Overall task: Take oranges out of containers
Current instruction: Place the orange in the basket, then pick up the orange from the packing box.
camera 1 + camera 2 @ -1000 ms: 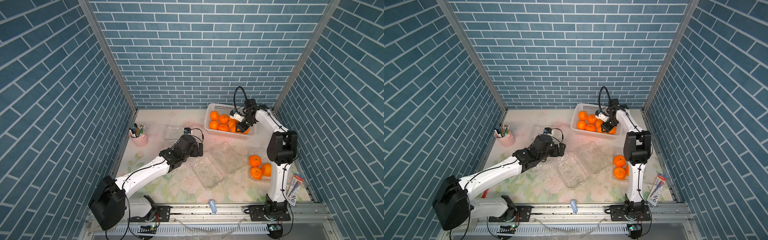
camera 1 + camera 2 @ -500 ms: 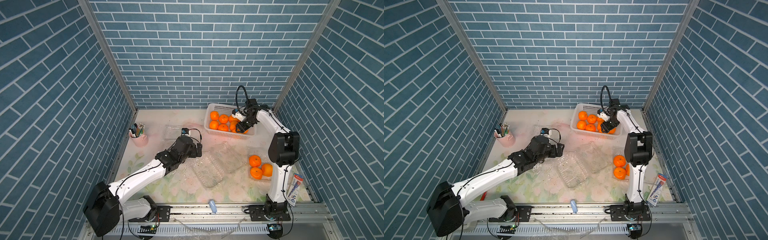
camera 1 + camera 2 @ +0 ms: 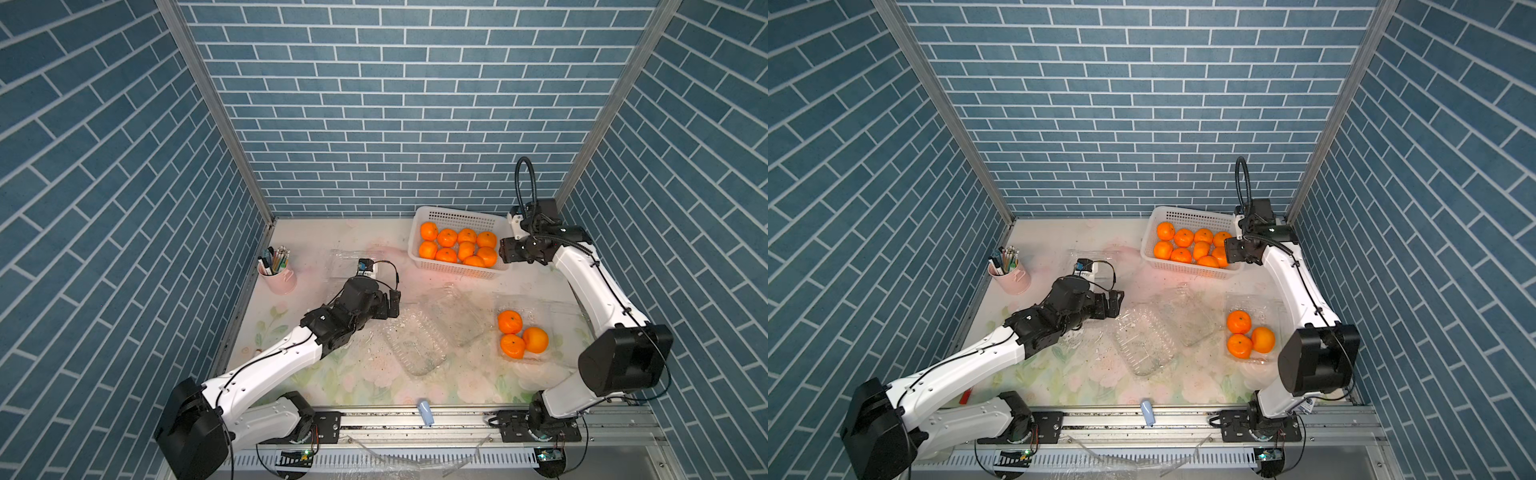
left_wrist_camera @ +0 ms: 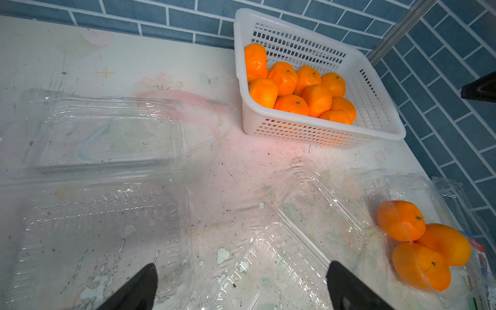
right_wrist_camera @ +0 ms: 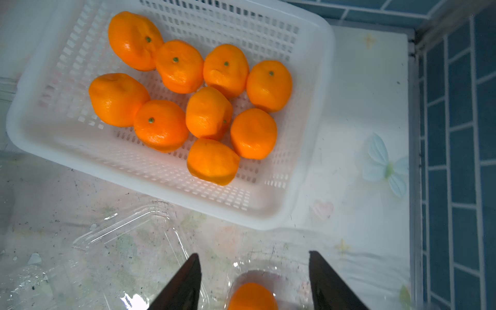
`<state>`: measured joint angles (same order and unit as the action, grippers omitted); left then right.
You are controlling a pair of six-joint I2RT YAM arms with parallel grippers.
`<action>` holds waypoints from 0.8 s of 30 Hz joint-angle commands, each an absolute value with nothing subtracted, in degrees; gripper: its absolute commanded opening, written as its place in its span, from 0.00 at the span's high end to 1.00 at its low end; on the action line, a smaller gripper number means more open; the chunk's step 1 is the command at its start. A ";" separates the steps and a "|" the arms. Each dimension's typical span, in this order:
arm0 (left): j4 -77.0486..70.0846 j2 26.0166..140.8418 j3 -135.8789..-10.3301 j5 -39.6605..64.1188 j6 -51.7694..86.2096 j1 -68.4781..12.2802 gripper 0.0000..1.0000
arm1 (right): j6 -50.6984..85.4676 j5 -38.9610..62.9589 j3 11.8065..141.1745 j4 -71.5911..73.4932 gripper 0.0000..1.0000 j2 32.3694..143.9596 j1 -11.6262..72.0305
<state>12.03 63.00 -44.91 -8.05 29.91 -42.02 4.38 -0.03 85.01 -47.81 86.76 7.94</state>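
My left jaws: wide, empty, well above the counter (image 3: 309, 235) beside 2 empty clear boxes (image 3: 415, 345). My right jaws: apart, nothing between them, at the right-wall end of the white basket (image 3: 459, 216). 9 oranges (image 3: 466, 250) lie in it. 3 more sit in a third clear box (image 3: 536, 307) on the counter's right side, beside my right arm (image 3: 582, 282).

No word, number, brand or sign can be read anywhere in these views. The only printed matter that shows is on a packet (image 4: 483, 257) at the edge of the left wrist view. It carries a red patch and blue edging, but the print is too small and too cut off to make out.
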 commanded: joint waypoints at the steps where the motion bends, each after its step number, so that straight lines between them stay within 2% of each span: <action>1: 13.68 60.47 -43.81 -8.34 27.75 -41.69 0.01 | 16.81 -3.39 78.46 -50.93 0.36 80.96 6.62; 14: 14.22 56.83 -41.33 -9.40 28.06 -41.67 0.01 | 31.63 -6.15 55.45 -60.56 0.40 59.76 4.85; 24: 10.89 55.59 -38.17 -7.90 29.93 -41.74 0.01 | 37.90 -5.45 47.72 -58.77 0.41 57.87 4.87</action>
